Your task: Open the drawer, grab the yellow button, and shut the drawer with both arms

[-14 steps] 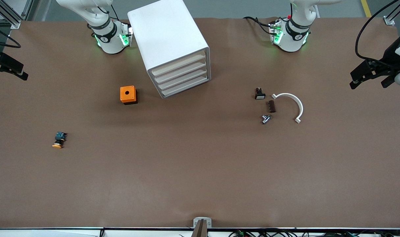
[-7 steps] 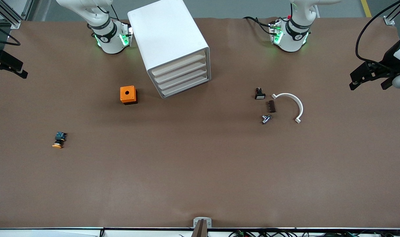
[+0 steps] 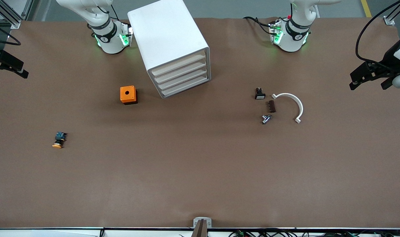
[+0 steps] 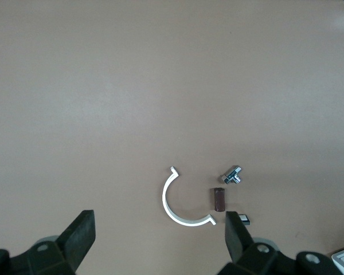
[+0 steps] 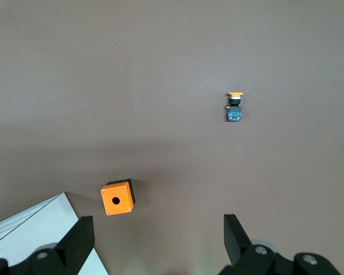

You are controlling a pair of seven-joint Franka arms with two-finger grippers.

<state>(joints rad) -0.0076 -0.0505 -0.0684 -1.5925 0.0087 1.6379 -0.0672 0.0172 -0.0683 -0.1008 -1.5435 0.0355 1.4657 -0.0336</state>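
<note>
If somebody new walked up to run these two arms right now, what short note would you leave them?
Left gripper: open, holding nothing, up over the left arm's end of the table.
Right gripper: open, holding nothing, up over the right arm's end of the table.
Button: lying on the bare table toward the right arm's end, nearer the front camera than the orange cube, not in any drawer.
Drawer cabinet: all four drawers shut.
Done: the button is out and the drawers are closed, so the job looks finished or reset.
Left: nothing obvious; check whether the button was meant to go somewhere else.
</note>
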